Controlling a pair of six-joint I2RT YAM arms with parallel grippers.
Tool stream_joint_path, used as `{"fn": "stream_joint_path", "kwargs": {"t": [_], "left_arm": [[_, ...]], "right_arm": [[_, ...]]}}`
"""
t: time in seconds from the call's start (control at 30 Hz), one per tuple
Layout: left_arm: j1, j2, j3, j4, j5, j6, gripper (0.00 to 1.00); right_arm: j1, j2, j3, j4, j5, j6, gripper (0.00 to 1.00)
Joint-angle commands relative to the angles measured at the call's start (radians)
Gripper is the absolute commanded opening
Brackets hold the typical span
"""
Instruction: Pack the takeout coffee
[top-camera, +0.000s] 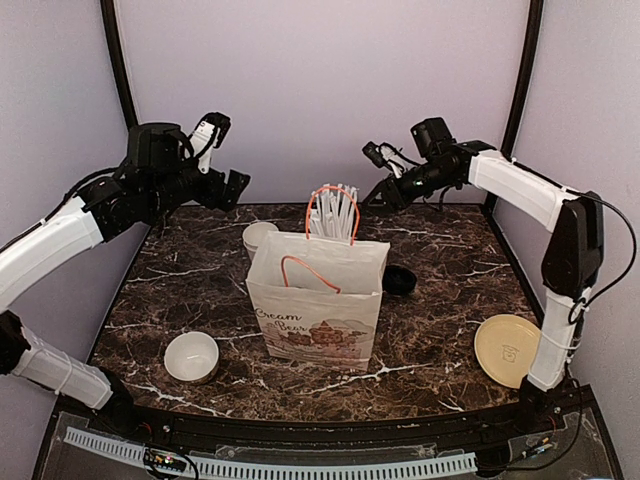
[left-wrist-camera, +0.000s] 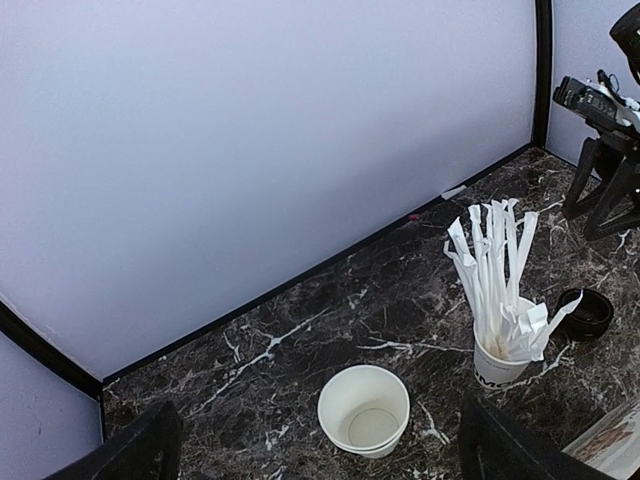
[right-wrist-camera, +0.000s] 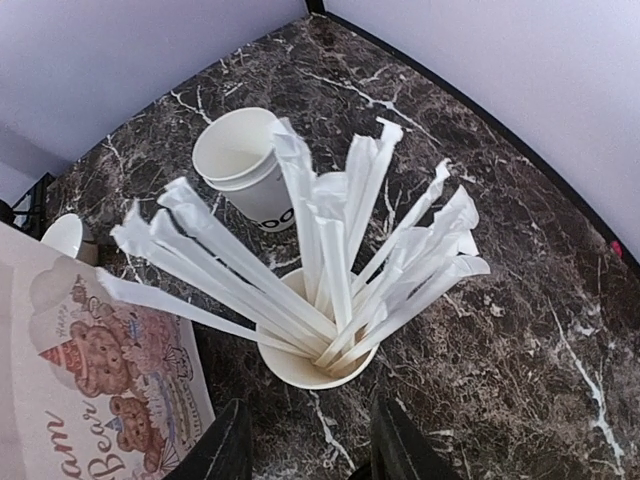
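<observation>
The white paper cup with dark lettering (left-wrist-camera: 365, 410), unlidded and apparently two nested, stands on the dark marble tabletop (top-camera: 440, 300) at 11 o'clock of the printed paper bag (top-camera: 318, 305). A round black plastic lid (top-camera: 398, 280) lies at 3 o'clock. Left gripper (left-wrist-camera: 318, 420) is open and right gripper (right-wrist-camera: 310, 425) is partly closed; both are empty. Hazard: the right gripper hangs above the similar white cup of wrapped straws (right-wrist-camera: 300, 365); descending here could seize the wrong cup or scatter straws.

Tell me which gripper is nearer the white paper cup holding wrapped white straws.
Right. The right gripper hangs close above the straw-filled white paper cup. The left gripper hangs farther off, to the cup's left.
</observation>
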Motion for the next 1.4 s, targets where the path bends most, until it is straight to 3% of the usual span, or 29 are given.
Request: {"fn": "stream_joint_path", "kwargs": {"t": [0.0, 0.67, 0.83, 0.93, 1.37], "left_arm": [[0.009, 0.010, -0.007, 0.016, 0.008, 0.009, 0.98], [0.013, 0.066, 0.002, 0.036, 0.007, 0.040, 0.98], [0.013, 0.067, -0.001, 0.037, 0.011, 0.032, 0.98], [0.014, 0.066, -0.004, 0.034, 0.011, 0.031, 0.98], [0.015, 0.068, -0.018, 0.048, 0.015, 0.033, 0.98]], "right_arm": [[-0.001, 0.019, 0.068, 0.079, 0.041, 0.058, 0.37], [0.003, 0.166, 0.180, 0.076, -0.016, 0.122, 0.29], [0.005, 0.168, 0.179, 0.082, -0.002, 0.139, 0.15], [0.006, 0.156, 0.173, 0.081, -0.003, 0.146, 0.01], [0.019, -0.042, 0.090, 0.093, 0.001, 0.130, 0.00]]}}
